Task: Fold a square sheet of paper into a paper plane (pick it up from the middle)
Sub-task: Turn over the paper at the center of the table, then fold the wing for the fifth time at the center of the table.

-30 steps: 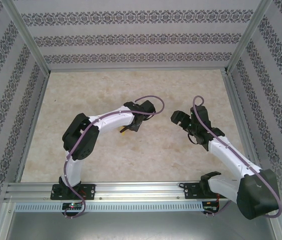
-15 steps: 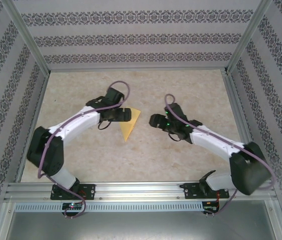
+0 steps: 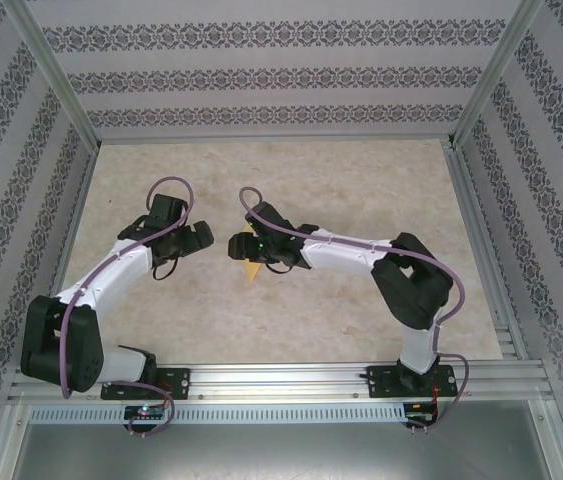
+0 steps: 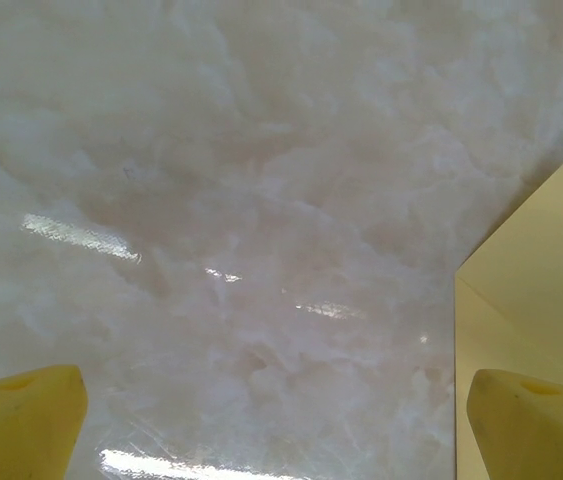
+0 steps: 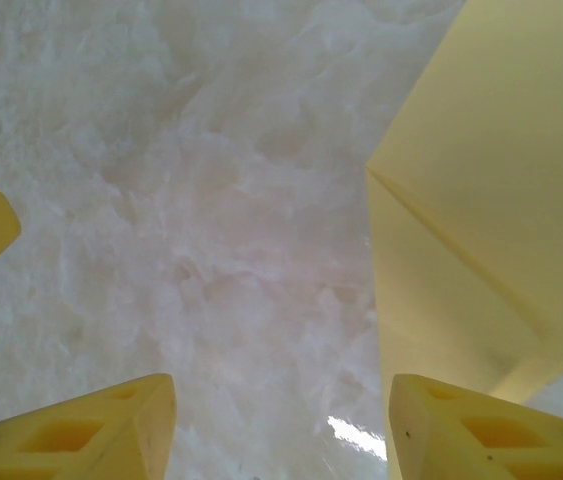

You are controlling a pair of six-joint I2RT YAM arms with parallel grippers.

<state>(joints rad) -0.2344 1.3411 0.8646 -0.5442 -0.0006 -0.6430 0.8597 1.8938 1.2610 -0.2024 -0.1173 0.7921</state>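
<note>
Yellow-orange thin paper sheet (image 5: 481, 200), partly folded, lay beside my partly open right hand (image 5: 276, 405); light, limp, best pinched mid-crease.

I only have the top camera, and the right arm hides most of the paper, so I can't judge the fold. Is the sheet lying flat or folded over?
Observer: Folded. In the right wrist view the paper has one layer lying over another, with a straight slanted edge between them.
Operator: Is the right gripper clamped on it?
Observer: No. The right gripper stands open with bare table between its fingers; the paper sits at one fingertip.
Operator: And the left one?
Observer: The left gripper is open too, with nothing between its fingers and the paper's edge at one of them.
</note>
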